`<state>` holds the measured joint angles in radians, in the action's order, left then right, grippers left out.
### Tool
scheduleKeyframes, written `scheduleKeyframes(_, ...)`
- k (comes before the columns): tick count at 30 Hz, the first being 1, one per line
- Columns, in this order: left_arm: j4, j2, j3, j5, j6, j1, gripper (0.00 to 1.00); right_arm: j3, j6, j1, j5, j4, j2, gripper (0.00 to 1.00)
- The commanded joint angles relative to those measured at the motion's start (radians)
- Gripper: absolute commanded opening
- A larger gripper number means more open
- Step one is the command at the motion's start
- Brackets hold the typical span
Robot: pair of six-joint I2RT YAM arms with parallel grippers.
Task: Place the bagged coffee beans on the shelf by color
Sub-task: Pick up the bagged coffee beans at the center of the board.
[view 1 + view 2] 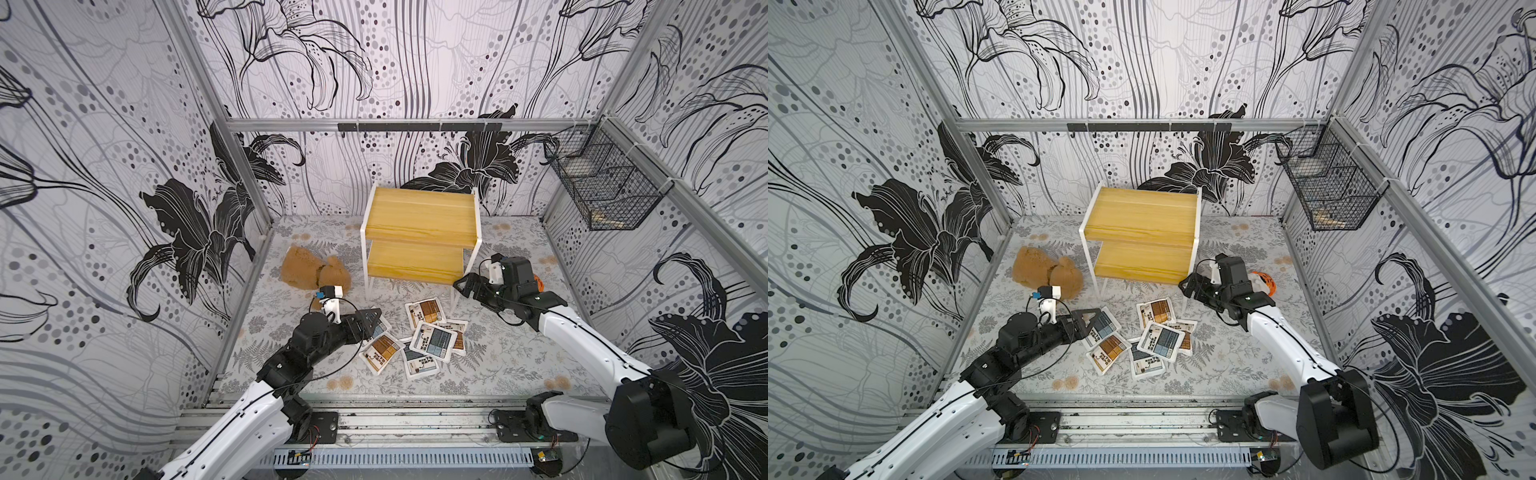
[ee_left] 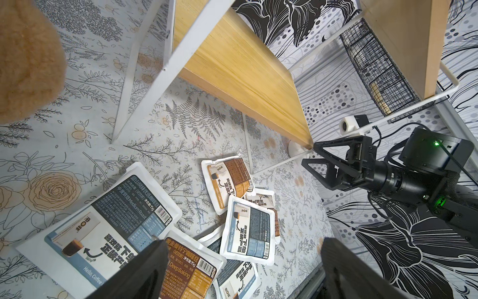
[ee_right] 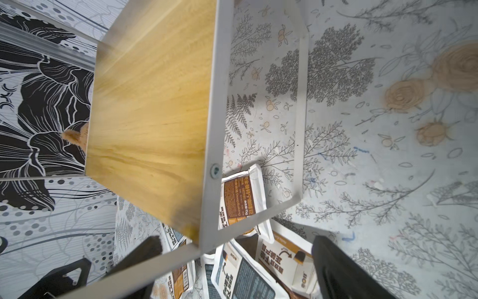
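1. Shelf (image 1: 419,220) (image 1: 1142,216): I see it standing at the back centre of the mat (image 1: 519,357), upper board behind and above the lower board.

2. Pouches (image 1: 415,338) (image 1: 1142,338): all six lie on the mat in a loose pile in front of the shelf, some overlapping.
- Blue-grey: one at the pile's left edge (image 1: 376,330), one on top at the centre (image 1: 432,340), one nearest the arm bases (image 1: 419,365).
- Brown: one left of centre (image 1: 380,351), one nearest the shelf (image 1: 424,311), one partly covered at the right (image 1: 455,336).

3. Left gripper (image 1: 370,322) (image 2: 241,243): fingers spread apart, holding nothing. It hangs over the pile's left edge, above the left blue-grey pouch. No fingertip touches the pouch.

4. Right gripper (image 1: 467,286) (image 3: 235,243): fingers spread apart, holding nothing. It sits just beside the front right corner of the lower board. In the right wrist view the white frame crosses in front of the fingers; contact cannot be confirmed.

5. Other items: a bear (image 1: 307,270) lies left of the shelf; an orange-and-white toy (image 1: 1264,282) shows behind the right wrist; a wire basket (image 1: 602,187) hangs on the right wall.
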<state>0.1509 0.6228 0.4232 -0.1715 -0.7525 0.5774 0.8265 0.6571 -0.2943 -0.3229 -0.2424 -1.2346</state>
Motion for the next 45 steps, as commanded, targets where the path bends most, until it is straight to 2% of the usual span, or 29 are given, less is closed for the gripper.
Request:
scheduleKeyframes(1,-0.056,-0.014,-0.007,0.001,0.021,0.007,0.97,0.035,-0.037,0.0,0.064,-0.022,-0.016,0.96)
scheduleKeyframes(5,-0.104,0.008,-0.023,-0.053,-0.007,0.01,0.97,0.033,-0.067,0.0,0.023,-0.039,-0.019,0.97)
scheduleKeyframes(8,-0.15,0.054,-0.031,-0.089,-0.029,0.043,0.97,0.023,-0.081,0.0,-0.029,-0.073,0.004,0.97)
scheduleKeyframes(12,-0.197,0.121,-0.031,-0.03,-0.038,0.153,0.97,-0.027,-0.072,0.0,-0.072,-0.129,0.105,0.97)
scheduleKeyframes(17,-0.314,0.232,-0.037,0.015,-0.073,0.254,0.97,-0.148,0.023,-0.03,-0.176,-0.118,0.228,1.0)
scheduleKeyframes(24,-0.41,0.416,-0.001,0.077,-0.132,0.39,0.99,-0.296,0.139,-0.152,-0.158,-0.127,0.371,0.94)
scheduleKeyframes(28,-0.41,0.501,0.016,0.105,-0.177,0.407,1.0,-0.411,0.21,-0.176,-0.175,-0.075,0.444,0.91)
scheduleKeyframes(33,-0.493,0.534,-0.007,0.113,-0.22,0.411,1.0,-0.516,0.268,-0.193,-0.204,0.002,0.487,0.89)
scheduleKeyframes(40,-0.504,0.546,-0.01,0.121,-0.235,0.41,1.0,-0.601,0.314,-0.202,-0.238,0.138,0.444,0.79)
scheduleKeyframes(45,-0.495,0.549,-0.01,0.118,-0.231,0.41,1.0,-0.62,0.336,-0.217,-0.233,0.213,0.406,0.76)
